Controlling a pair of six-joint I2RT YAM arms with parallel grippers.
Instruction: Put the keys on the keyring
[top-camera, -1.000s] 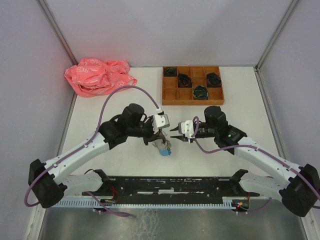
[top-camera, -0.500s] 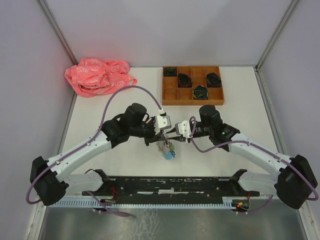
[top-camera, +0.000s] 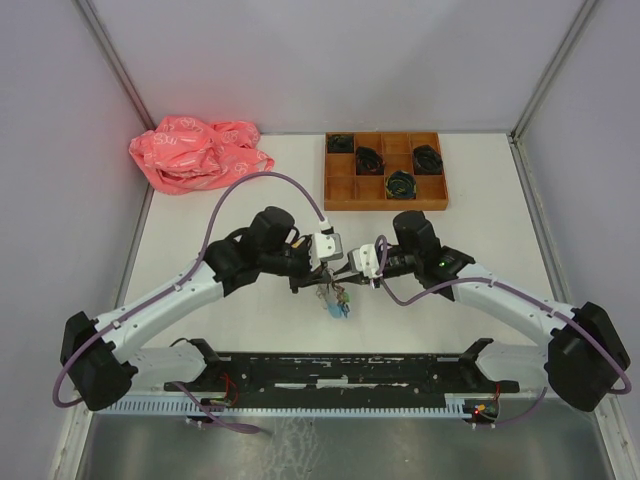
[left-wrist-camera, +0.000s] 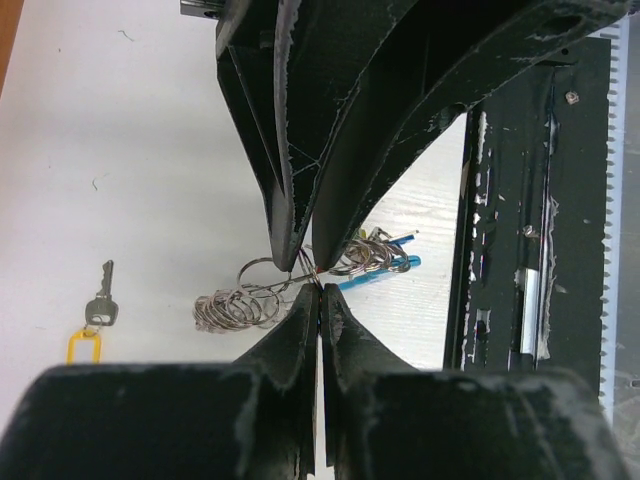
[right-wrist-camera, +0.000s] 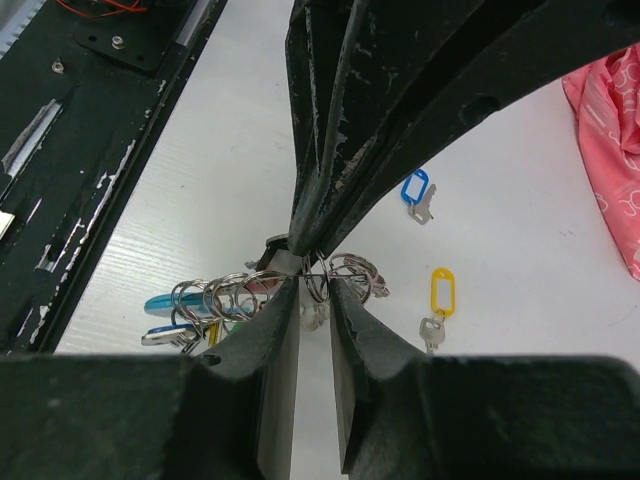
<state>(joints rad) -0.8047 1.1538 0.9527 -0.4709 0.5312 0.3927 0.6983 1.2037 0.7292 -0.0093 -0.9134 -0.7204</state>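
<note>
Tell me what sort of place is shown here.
Probably a robot test cell in a laboratory: a white table walled by plain grey panels, a left arm and a right arm mounted at its near edge, and a wooden tray.

The right hand (right-wrist-camera: 314, 290) straddles the keyring (right-wrist-camera: 215, 298); a yellow-tagged key (right-wrist-camera: 441, 283) and a blue-tagged key (right-wrist-camera: 414, 188) lie beyond.

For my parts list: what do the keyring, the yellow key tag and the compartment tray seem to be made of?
The keyring looks like bright metal wire: silvery loops with sharp glints. The yellow tag looks like glossy plastic: even, saturated colour. The tray seems to be matt wood: warm brown walls, though no grain shows.
</note>
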